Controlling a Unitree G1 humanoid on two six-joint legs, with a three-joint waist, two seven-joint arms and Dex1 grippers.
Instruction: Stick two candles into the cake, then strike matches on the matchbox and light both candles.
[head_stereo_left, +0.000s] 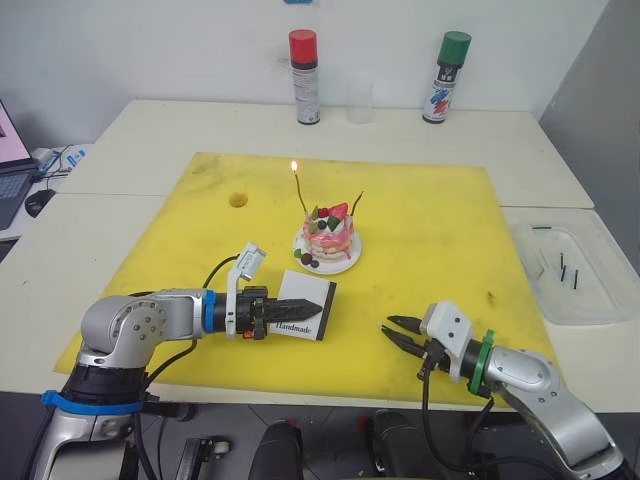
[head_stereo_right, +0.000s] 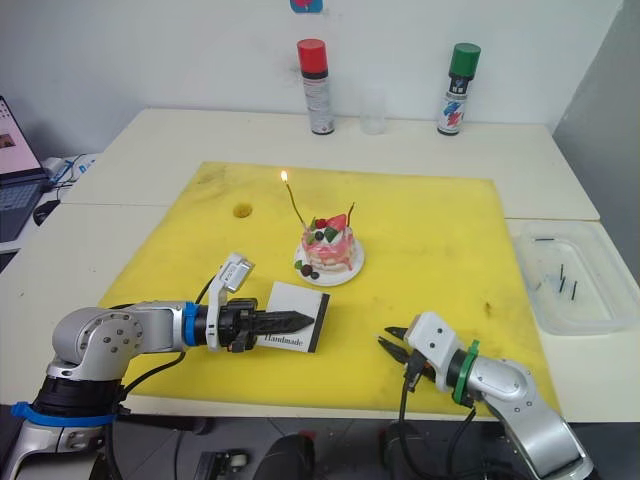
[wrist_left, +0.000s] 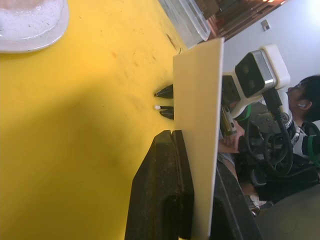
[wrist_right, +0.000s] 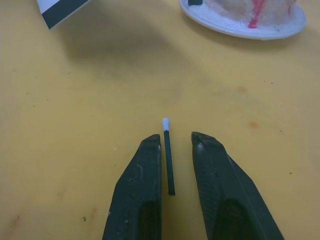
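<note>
Right wrist view: a match with a pale head is seen lying on the yellow mat between the parted fingers of the right gripper; the fingers are spread and nothing is gripped. The placement suggests the match is about to be picked up.

The matchbox is clamped by the left gripper, whose fingers are closed on it. It is held clear of the mat, apparently so its dark strip is presented for striking.

Farther on, the cake is set on its white plate near the mat's centre. Two candles are stuck in it: the left candle carries a flame, and the right candle is unlit.

A clear tray holding spare matches is placed on the white table to the right. A red-capped can, a green-capped can and a clear cup are stood at the far edge, against a pale wall.
</note>
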